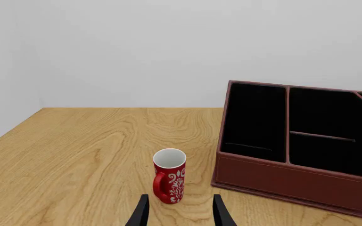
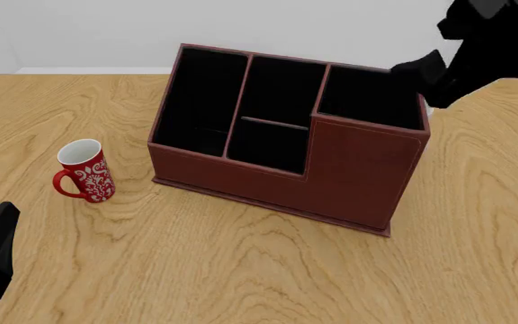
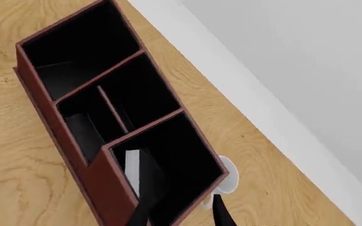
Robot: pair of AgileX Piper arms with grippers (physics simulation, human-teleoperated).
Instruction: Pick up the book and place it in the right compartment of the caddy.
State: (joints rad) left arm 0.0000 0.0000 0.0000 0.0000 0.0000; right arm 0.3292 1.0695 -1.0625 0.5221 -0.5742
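The reddish-brown caddy [image 2: 358, 169] stands in the middle of the table. In the right wrist view the book [image 3: 144, 181], black with a white page-edge strip, stands inside the right compartment [image 3: 181, 146] against its tall front wall. My right gripper [image 3: 181, 205] hovers over that cell with its fingers spread apart, and the far finger is clear of the book. From the front, the right gripper [image 2: 417, 69] hangs above the right compartment [image 2: 367, 98], whose black lining hides the book. My left gripper [image 1: 180, 197] is open, low near the table's near left.
A red mug [image 2: 86, 172] with a white pattern stands left of the caddy [image 1: 282, 176], just ahead of the left fingers; the mug [image 1: 169, 175] is upright. A small white rounded object [image 3: 226, 181] lies outside the caddy's back right corner. A white wall bounds the far table edge.
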